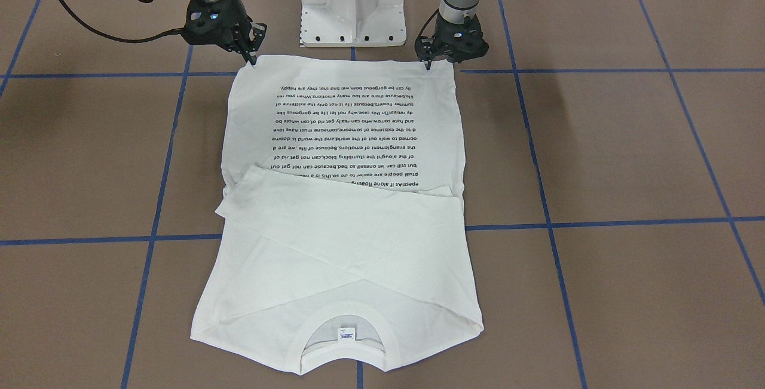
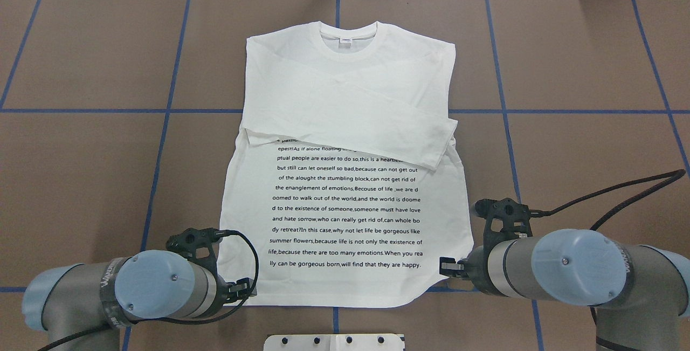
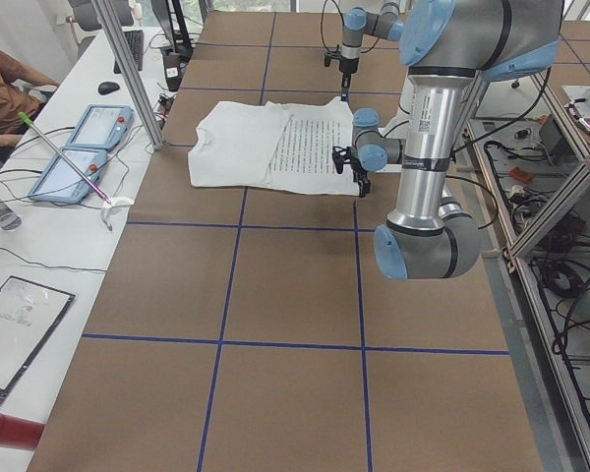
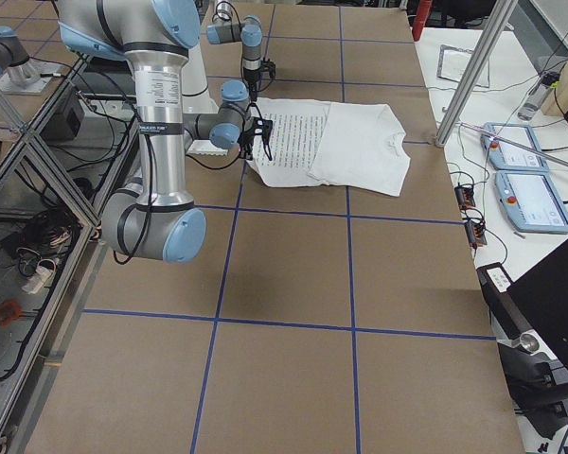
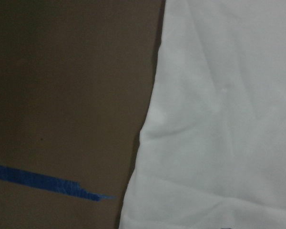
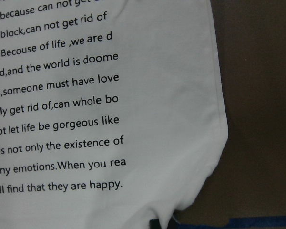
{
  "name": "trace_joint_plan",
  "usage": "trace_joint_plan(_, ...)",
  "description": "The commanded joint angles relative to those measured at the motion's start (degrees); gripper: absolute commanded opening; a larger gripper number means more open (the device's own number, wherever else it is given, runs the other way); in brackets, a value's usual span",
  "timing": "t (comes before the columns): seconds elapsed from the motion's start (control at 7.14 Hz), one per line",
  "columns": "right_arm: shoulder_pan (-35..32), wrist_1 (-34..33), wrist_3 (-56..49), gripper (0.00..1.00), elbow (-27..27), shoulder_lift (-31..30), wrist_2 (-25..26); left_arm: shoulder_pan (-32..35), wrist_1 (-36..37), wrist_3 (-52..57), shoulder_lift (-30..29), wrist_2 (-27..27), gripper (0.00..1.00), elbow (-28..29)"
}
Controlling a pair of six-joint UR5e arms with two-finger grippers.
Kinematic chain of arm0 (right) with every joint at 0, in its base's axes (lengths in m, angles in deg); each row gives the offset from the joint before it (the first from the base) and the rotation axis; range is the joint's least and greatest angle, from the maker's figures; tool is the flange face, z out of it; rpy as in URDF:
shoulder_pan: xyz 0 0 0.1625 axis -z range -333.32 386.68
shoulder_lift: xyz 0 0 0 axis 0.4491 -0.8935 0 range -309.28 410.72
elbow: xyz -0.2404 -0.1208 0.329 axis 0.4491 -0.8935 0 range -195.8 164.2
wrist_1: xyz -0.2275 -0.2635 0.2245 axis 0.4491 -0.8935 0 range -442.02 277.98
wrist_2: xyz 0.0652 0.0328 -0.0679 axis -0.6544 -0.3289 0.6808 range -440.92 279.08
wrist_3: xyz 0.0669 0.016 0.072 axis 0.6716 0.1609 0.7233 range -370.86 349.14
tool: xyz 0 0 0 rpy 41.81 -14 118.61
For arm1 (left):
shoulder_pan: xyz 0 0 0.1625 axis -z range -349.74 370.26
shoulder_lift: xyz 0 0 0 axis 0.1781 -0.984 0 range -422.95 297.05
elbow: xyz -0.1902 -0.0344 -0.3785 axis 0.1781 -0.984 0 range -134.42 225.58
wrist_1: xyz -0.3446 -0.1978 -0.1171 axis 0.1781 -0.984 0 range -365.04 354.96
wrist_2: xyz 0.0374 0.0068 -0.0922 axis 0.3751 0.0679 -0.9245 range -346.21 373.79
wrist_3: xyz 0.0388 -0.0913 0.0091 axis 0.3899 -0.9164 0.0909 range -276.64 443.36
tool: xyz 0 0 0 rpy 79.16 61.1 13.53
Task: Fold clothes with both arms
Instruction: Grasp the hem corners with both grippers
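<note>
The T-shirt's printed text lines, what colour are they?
Black, on the white long-sleeved T-shirt; the text lines show best in the right wrist-mounted view.

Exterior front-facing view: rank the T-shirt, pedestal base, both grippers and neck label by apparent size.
1. The T-shirt, by far the largest.
2. The pedestal base, though the top edge cuts it off.
3. The left gripper and right gripper look alike, so they are not ranked apart.
4. The neck label, the smallest.

shirt [image 5: 219, 119]: white, right side | table [image 5: 66, 95]: brown | tape [image 5: 43, 182]: blue
</note>
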Motion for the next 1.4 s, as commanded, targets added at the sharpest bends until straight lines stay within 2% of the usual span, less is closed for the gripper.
trace_joint_plan(0.0,-0.2,0.0,0.0,0.0,0.0,0.0,0.0,0.2,0.0,0.1,0.1,0.3,0.81,0.3)
trace_joint_plan(0.42,-0.5,-0.1,-0.1,0.0,0.0,-0.1,-0.1,0.9,0.1,0.3,0.0,0.6,0.72,0.1)
trace_joint_plan(0.7,-0.5,-0.2,-0.2,0.0,-0.1,-0.1,-0.1,0.8,0.1,0.0,0.0,0.5,0.52,0.0)
trace_joint_plan(1.12,-0.7,-0.2,-0.3,0.0,-0.1,-0.2,-0.1,0.4,0.1,0.0,-0.4,0.3,0.32,-0.5)
trace_joint_plan(1.26,-0.7,-0.2,-0.4,0.0,-0.1,-0.2,-0.1,0.5,0.2,0.0,-0.6,0.3,0.29,-0.6)
